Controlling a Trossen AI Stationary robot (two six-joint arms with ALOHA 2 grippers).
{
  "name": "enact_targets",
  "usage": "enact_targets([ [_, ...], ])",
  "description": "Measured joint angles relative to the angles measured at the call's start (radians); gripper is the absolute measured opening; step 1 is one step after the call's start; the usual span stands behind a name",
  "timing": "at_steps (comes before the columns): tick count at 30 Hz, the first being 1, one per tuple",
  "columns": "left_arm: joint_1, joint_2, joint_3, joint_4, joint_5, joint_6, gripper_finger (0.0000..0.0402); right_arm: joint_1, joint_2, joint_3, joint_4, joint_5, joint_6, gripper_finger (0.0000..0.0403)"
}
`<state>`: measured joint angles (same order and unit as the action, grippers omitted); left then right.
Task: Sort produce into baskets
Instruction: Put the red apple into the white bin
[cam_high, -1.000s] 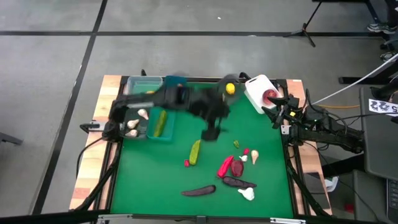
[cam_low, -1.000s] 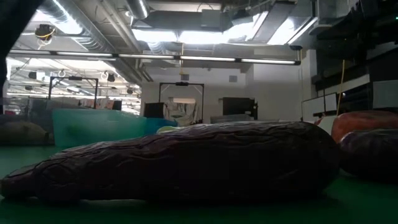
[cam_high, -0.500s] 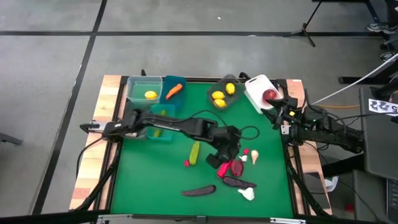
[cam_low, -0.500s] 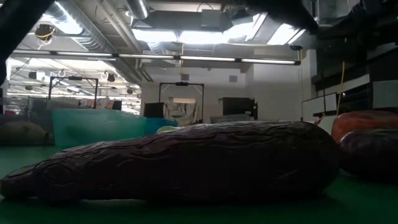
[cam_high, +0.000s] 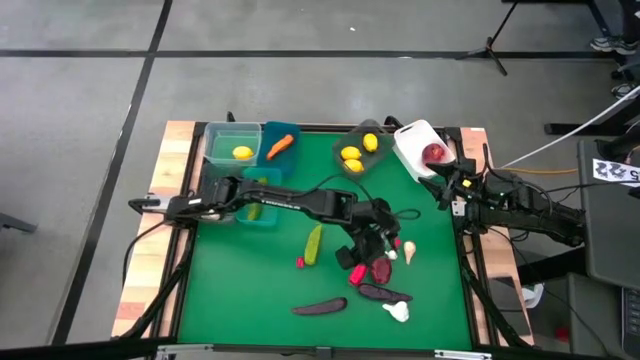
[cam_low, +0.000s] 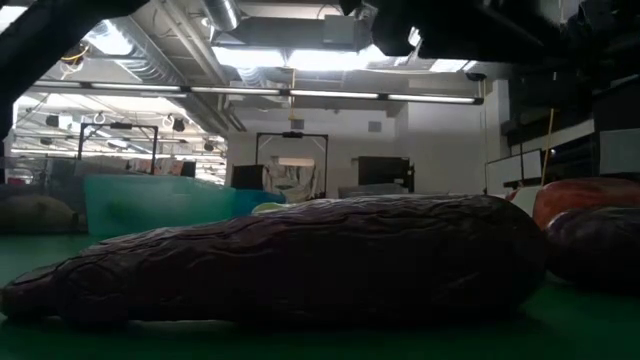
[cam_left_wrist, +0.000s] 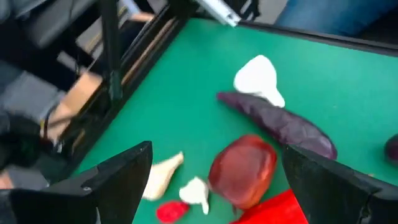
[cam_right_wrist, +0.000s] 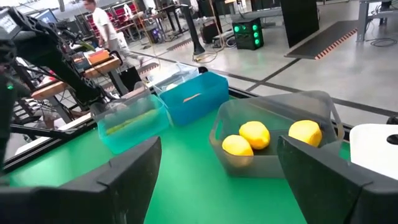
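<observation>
Since a second ago the left arm has swung from the far baskets out over the loose produce in the middle of the green desk (cam_high: 240, 290), and its left gripper (cam_high: 372, 248) now hangs open, fingers spread wide and holding nothing, above a round red apple (cam_left_wrist: 243, 172). Just beside that apple lie a dark purple eggplant (cam_left_wrist: 278, 122), long and wrinkled, a white garlic bulb (cam_left_wrist: 259, 79), a smaller pale garlic piece (cam_left_wrist: 163, 177) and a red-pink pepper (cam_left_wrist: 280, 210). A second eggplant (cam_high: 319, 307) rests near the front edge, and a green cucumber (cam_high: 314, 244) lies apart toward the left. The right gripper (cam_high: 447, 186) waits at the desk's right rim, fingers partly apart and empty, beside the white basket (cam_high: 413, 137) holding what looks like a red apple (cam_high: 434, 152). Along the far side, the grey translucent basket (cam_right_wrist: 322, 104) holds three yellow lemons (cam_right_wrist: 254, 134), the blue basket (cam_right_wrist: 211, 85) an orange carrot (cam_high: 281, 144), the clear green basket (cam_high: 221, 135) one lemon (cam_high: 242, 153), and the teal basket (cam_right_wrist: 116, 138) a cucumber (cam_right_wrist: 127, 124)
</observation>
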<state>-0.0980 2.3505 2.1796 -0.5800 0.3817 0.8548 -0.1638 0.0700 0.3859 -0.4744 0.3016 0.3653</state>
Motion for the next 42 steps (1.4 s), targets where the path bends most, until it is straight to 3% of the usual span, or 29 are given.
enact_targets([
  [11, 0.004, 0.045, -0.002, 0.06, 0.052, 0.09, 0.0353, 0.0, 0.0, 0.0, 0.001, 0.001, 0.028, 0.0319],
  [25, 0.026, 0.155, -0.001, 0.113, 0.218, 0.111, 0.0353, 0.0, 0.0, -0.001, -0.014, 0.004, 0.03, 0.0319],
  [42, 0.068, 0.222, -0.001, 0.187, 0.326, 0.088, 0.0353, 0.0, 0.0, -0.001, -0.017, 0.02, 0.03, 0.0319],
])
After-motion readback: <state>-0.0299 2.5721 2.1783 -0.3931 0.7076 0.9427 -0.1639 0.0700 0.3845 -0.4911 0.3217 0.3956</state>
